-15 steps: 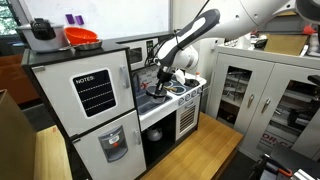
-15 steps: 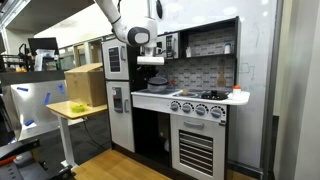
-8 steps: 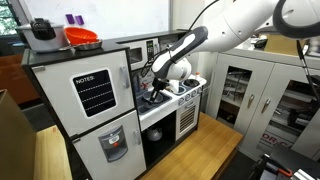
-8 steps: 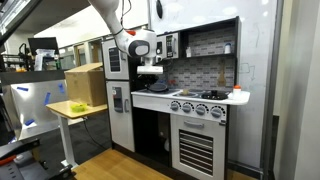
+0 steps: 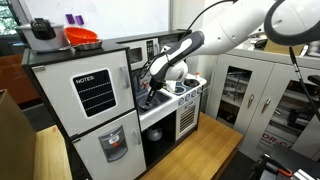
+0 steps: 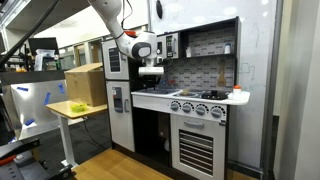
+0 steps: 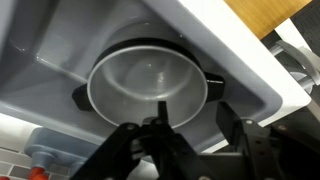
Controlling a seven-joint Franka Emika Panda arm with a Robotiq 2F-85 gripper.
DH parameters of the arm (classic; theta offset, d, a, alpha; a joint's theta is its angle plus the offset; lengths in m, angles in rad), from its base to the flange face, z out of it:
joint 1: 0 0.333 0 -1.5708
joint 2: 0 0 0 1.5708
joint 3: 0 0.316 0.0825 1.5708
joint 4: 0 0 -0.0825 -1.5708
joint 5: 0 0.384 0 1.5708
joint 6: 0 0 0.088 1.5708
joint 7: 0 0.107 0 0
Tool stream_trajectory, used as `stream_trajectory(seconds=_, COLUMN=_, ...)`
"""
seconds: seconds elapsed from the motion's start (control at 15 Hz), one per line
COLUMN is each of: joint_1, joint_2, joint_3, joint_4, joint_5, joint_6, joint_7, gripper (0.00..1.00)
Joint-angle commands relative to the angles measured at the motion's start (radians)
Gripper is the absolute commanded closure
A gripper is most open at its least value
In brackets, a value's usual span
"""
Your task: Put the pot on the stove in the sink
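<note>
Arm (image 5: 205, 32) reaches down from above, wrist bent, end effector (image 7: 190, 125) pointing down at a slant over the sink (image 7: 55, 50) of the toy kitchen. In both exterior views it sits low at counter (image 6: 150, 97) level (image 5: 150, 92). Fingers (image 7: 226, 132) are spread and grip nothing; the pot's near rim is between them, contact unclear. One pot (image 7: 150, 85) directly below the end effector, upright in the sink, two black handles (image 7: 80, 97). One stove (image 6: 202, 96) beside the end effector, on the same counter. Room: dark floor, wooden platform under the toy kitchen, cabinets (image 5: 250, 90) behind, one cardboard box (image 6: 85, 85) nearby.
</note>
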Motion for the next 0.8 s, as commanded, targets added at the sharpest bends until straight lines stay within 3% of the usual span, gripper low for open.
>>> stream_trajectory(seconds=0.0, joint_1=0.02, joint_2=-0.012, joint_3=-0.044, joint_4=0.034, joint_5=-0.071, joint_6=-0.116, joint_7=0.099, gripper=0.16)
stream_trajectory(seconds=0.13, joint_1=0.057, joint_2=-0.035, joint_3=-0.111, joint_4=0.04, joint_5=-0.152, joint_6=-0.214, joint_7=0.212, gripper=0.02)
stream_trajectory(seconds=0.2, joint_1=0.058, joint_2=-0.044, joint_3=-0.126, joint_4=0.043, joint_5=-0.18, joint_6=-0.251, joint_7=0.247, gripper=0.0)
stream_trajectory(seconds=0.73, joint_1=0.048, joint_2=-0.16, joint_3=-0.208, joint_4=0.04, joint_5=-0.279, joint_6=-0.441, joint_7=0.475, gripper=0.0)
